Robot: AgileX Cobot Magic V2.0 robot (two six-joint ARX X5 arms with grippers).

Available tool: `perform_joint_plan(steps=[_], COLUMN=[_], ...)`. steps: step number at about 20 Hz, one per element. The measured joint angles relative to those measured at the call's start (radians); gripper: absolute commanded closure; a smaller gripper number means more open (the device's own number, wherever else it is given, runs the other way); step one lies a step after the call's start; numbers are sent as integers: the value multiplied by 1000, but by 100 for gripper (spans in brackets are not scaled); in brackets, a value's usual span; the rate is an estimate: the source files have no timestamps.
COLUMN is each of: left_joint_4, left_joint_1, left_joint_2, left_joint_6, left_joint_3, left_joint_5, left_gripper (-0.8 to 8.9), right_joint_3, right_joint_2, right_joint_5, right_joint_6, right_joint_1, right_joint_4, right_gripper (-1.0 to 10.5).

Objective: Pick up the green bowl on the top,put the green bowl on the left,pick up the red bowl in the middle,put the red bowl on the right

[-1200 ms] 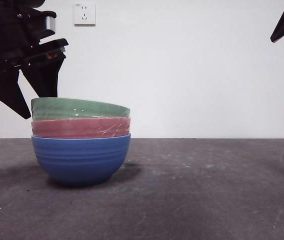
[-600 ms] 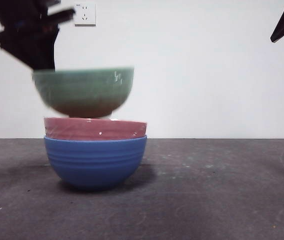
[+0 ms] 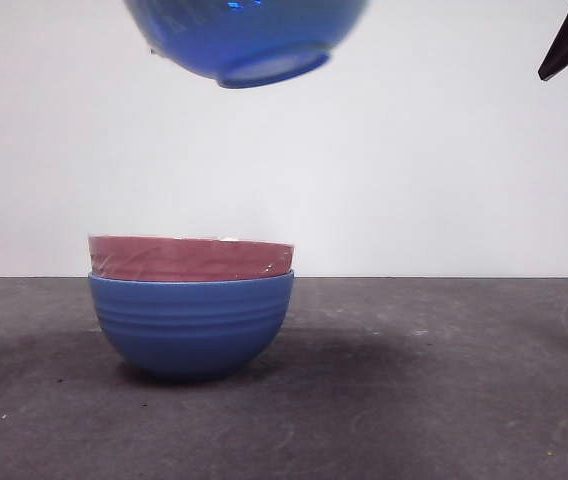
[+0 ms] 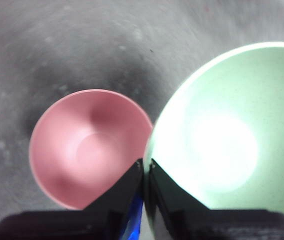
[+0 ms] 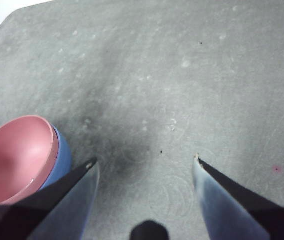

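Step 1 underway: left gripper (image 4: 143,172) clamps green bowl (image 4: 227,145) rim, high above red bowl (image 3: 191,257). Next: carry left, lower. Right gripper (image 5: 144,167) waits agape, empty.

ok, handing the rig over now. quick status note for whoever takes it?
Left gripper: shut on the green bowl's rim, bowl held high above the table; in the front view it looks blue.
Right gripper: open, empty, waiting above bare table.
Red bowl: nested in the blue bowl, untouched.
Done: green bowl picked up.
Left: set it down on the left, then move the red bowl to the right.
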Motion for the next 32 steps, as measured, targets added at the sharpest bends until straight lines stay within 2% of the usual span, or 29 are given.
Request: perform_joint_plan(steps=[3,7,10,13,21,22,23,24,25,28,32], left_joint_4=[54,268,419,503,552,553,555,557,564,546,439], left_joint_1=[-145,-237,-249,-249,-248,-247,-247,-247,-247,-247,-243], left_joint_2=[0,0,11,37,169,169,169,169,169,152,53], left_joint_6=[-6,-37,-50,-55,-35,-34,-30,-27,-27,-27,-27], left_joint_3=[-27,-218,-378,-486,-504,-504,-504,-504,-504,-485,-384], left_joint_5=[-140,-154,-166,-182,-182,-179,-179,-180,-189,-267,-282], left_gripper=[822,822,822,822,808,750,652,512,434,428,436], right_joint_3=[0,0,0,0,0,0,0,0,0,1,35], right_joint_2=[0,0,0,0,0,0,0,0,0,0,6], right_joint_5=[0,0,0,0,0,0,0,-1,-1,-32,-50], right_joint_6=[0,0,0,0,0,0,0,0,0,0,-24], right_joint_1=[0,0,0,0,0,0,0,0,0,16,97], right_joint_4=[0,0,0,0,0,0,0,0,0,0,0], right_gripper=[635,635,635,635,633,631,631,631,630,624,624])
